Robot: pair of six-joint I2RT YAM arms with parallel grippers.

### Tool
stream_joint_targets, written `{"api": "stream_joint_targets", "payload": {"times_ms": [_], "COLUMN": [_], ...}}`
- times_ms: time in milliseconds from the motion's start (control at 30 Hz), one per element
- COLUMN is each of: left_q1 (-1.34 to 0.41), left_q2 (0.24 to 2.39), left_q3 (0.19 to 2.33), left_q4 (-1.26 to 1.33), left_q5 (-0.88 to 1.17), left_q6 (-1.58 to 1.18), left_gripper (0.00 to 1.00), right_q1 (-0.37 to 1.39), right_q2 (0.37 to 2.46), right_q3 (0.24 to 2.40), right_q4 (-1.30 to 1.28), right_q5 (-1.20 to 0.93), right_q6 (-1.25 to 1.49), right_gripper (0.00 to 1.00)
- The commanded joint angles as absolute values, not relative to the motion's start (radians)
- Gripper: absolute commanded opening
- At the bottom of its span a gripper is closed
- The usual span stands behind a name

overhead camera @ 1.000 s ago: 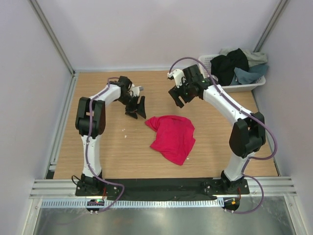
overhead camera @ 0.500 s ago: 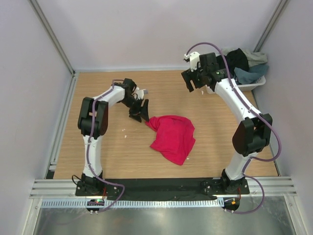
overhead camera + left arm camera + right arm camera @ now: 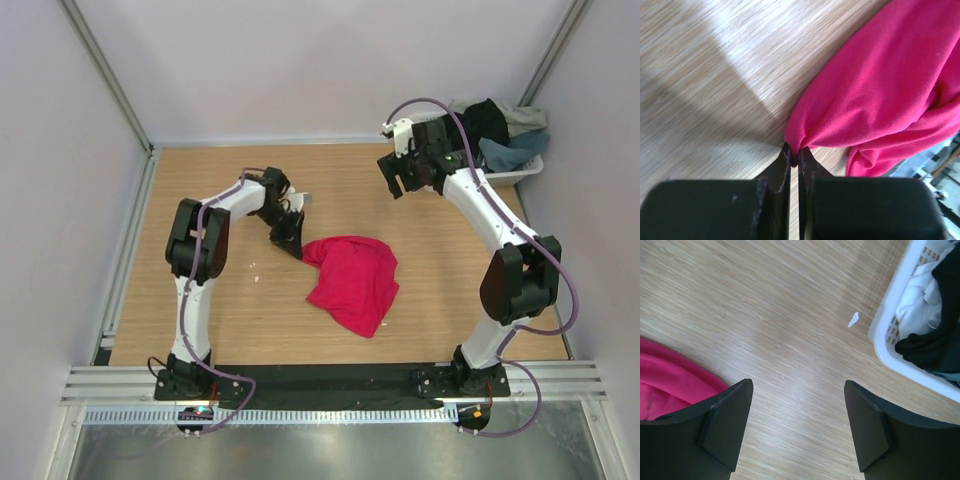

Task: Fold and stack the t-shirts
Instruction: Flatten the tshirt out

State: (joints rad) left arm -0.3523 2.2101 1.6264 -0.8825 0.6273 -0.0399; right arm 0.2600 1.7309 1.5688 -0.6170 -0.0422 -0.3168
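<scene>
A crimson-pink t-shirt [image 3: 352, 280] lies crumpled on the wooden table near the middle. My left gripper [image 3: 297, 246] is shut on its upper left corner; in the left wrist view the jaws pinch a fold of the pink t-shirt [image 3: 880, 95] at the left gripper [image 3: 795, 152] tips, down on the wood. My right gripper [image 3: 397, 185] hangs open above bare table between the shirt and the basket, and in the right wrist view the right gripper [image 3: 797, 390] holds nothing, with a bit of pink t-shirt [image 3: 665, 385] at the left. More t-shirts [image 3: 490, 130], black, slate-blue and pale grey-green, are heaped in the basket.
The white lattice basket [image 3: 505, 178] stands at the back right corner, its rim [image 3: 890, 340] close to my right gripper. A small white scrap [image 3: 853, 319] lies on the wood near it. Walls and metal frame posts border the table.
My left gripper moved right to the shirt's corner and shut on it. My right arm swung back and right toward the basket, ending slightly higher, still open.
</scene>
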Motion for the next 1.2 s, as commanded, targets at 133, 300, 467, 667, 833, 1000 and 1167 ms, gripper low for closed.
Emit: {"api": "stream_joint_targets", "payload": {"times_ms": [133,300,467,667,833,1000,1167], "left_q1": [-0.348,-0.348,-0.350,-0.354,-0.394,-0.474,-0.601], "left_q2": [2.045,1.964,1.878,1.711,1.615,1.545,1.542], "left_q3": [1.733,1.893,2.023,2.055,2.173,2.171,2.051], "left_q4": [-1.009,-1.055,-1.114,-1.141,-1.063,-0.980,-1.035], "left_q5": [0.482,0.417,0.440,0.457,0.431,0.431,0.451], "left_q6": [0.106,0.160,0.143,0.288,0.284,0.241,0.267], "left_gripper": [0.00,0.00,0.00,0.00,0.00,0.02,0.00], "right_q1": [0.244,0.238,0.235,0.233,0.233,0.224,0.215], "right_q2": [1.603,1.554,1.494,1.390,1.296,1.218,1.157], "right_q3": [1.586,1.615,1.606,1.583,1.533,1.451,1.375], "right_q4": [-0.546,-0.509,-0.500,-0.503,-0.508,-0.506,-0.528], "right_q5": [0.099,0.147,0.157,0.098,0.046,0.034,0.032], "right_q6": [-0.364,-0.380,-0.390,-0.342,-0.307,-0.279,-0.284], "right_gripper": [0.79,0.79,0.79,0.79,0.78,0.78,0.78]}}
